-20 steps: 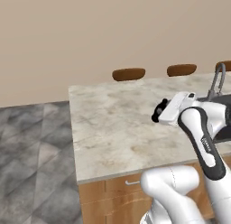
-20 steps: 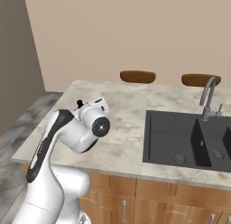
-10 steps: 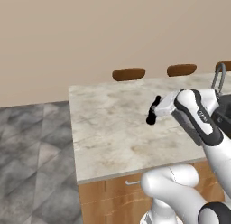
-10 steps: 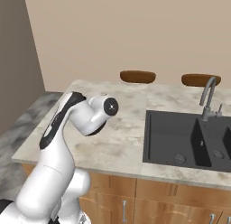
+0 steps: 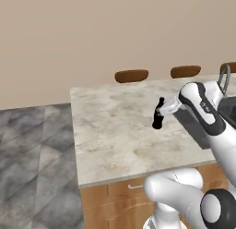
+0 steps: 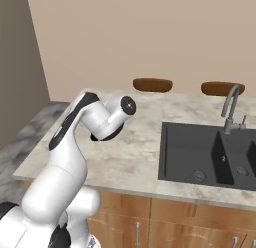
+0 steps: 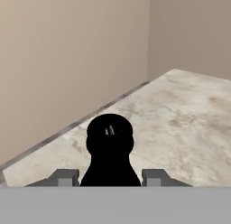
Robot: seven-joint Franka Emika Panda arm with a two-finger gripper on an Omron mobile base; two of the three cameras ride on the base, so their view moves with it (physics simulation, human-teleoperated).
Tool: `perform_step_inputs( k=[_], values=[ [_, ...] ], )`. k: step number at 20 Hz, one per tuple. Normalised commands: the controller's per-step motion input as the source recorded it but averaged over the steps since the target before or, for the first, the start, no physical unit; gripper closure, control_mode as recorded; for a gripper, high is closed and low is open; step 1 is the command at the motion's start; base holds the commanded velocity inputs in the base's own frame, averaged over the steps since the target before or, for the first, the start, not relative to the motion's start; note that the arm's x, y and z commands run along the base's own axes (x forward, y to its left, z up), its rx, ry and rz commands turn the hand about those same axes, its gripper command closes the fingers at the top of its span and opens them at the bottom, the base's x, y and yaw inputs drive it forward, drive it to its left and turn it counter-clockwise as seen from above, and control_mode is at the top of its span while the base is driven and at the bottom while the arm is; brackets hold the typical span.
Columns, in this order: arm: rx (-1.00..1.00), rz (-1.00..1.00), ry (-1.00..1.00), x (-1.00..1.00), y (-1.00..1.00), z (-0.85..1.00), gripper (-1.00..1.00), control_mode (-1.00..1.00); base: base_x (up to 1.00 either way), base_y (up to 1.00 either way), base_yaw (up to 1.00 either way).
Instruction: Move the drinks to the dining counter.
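Hand view: cola bottle point(image 7: 109, 151) between fingertips point(image 7: 65, 177).

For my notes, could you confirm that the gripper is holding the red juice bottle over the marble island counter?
Not quite: the bottle in the gripper is the slim black cola bottle, not the red juice one. The hand view shows it between the fingers, and it is indeed above the marble island counter.

Brown stools point(image 6: 152, 84) stand before a beige wall point(image 5: 92, 34), a grey faucet point(image 6: 231, 108) rises beside them, over grey tiled floor point(image 5: 32, 163).
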Motion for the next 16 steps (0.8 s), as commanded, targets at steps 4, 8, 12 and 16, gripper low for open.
perform_step_inputs(
  k=[4,8,12,16],
  values=[
    [-0.09,0.02,0.01,0.0,0.03,-0.39,1.0,-1.0,0.0,0.0,0.0],
    [-0.06,0.02,0.0,0.01,0.03,-0.35,1.0,-1.0,0.0,0.0,0.0],
    [-0.03,0.03,0.0,0.15,0.0,-0.44,1.0,-1.0,0.0,0.0,0.0],
    [-0.02,0.03,0.0,0.27,0.0,-0.35,1.0,-1.0,0.0,0.0,0.0]
  ],
)
